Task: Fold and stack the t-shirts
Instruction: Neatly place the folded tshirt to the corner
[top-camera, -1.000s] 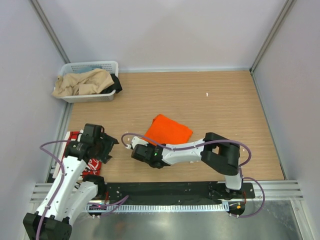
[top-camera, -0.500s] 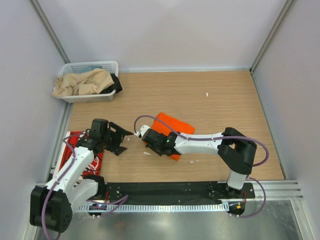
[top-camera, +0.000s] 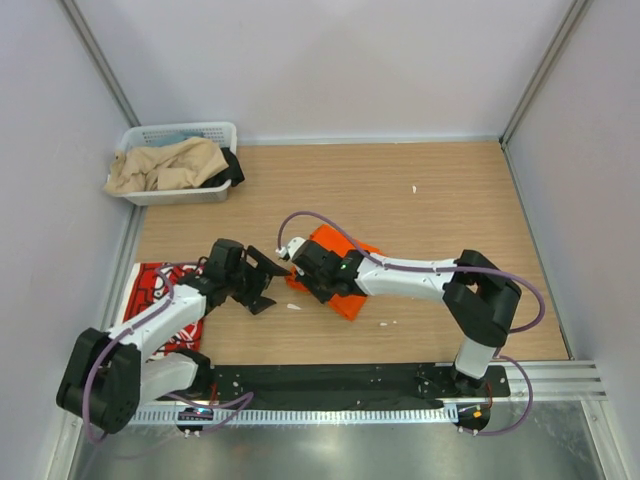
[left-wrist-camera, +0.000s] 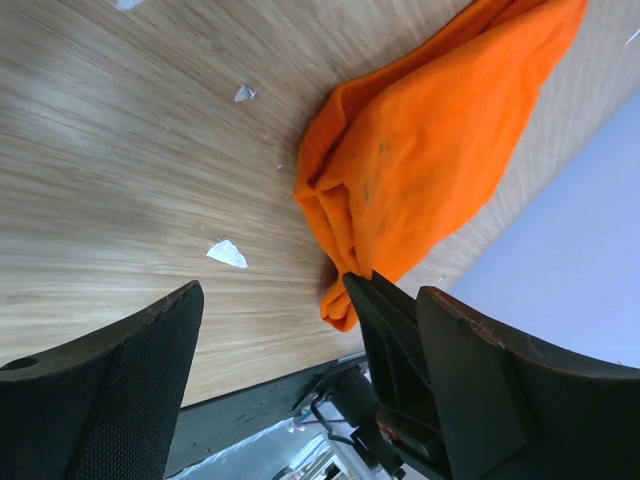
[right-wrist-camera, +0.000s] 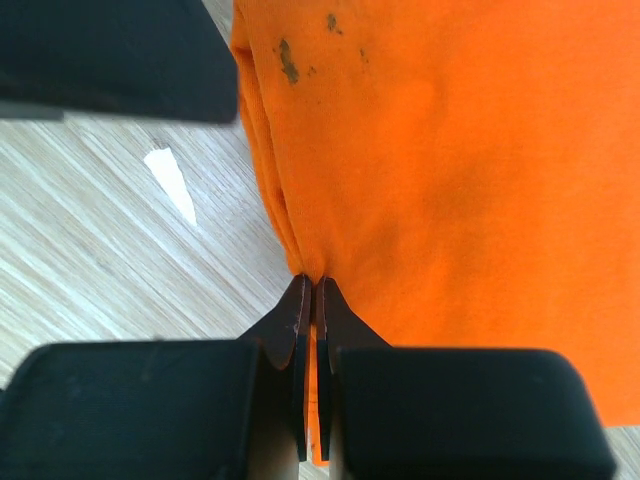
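Observation:
The orange t-shirt (top-camera: 352, 298) lies bunched near the table's middle. My right gripper (top-camera: 299, 262) is at its left edge, shut on a fold of that cloth; in the right wrist view the fingertips (right-wrist-camera: 312, 286) pinch the orange t-shirt (right-wrist-camera: 450, 150). Just left of it my left gripper (top-camera: 271, 285) stands open over bare wood and holds nothing. In the left wrist view the orange t-shirt (left-wrist-camera: 430, 150) lies beyond the wide-apart fingers (left-wrist-camera: 110, 390). The red t-shirt (top-camera: 150, 287) with white lettering lies flat at the near left edge, partly under my left arm.
A white slatted basket (top-camera: 180, 133) holding beige cloth (top-camera: 165, 165) stands at the far left corner. Small white scraps (top-camera: 294, 306) lie on the wood near the grippers. Grey walls close in the table on three sides.
My left gripper left the red t-shirt, moved right toward the orange one and opened wider. My right gripper stayed at the orange t-shirt's left edge, and the shirt shifted.

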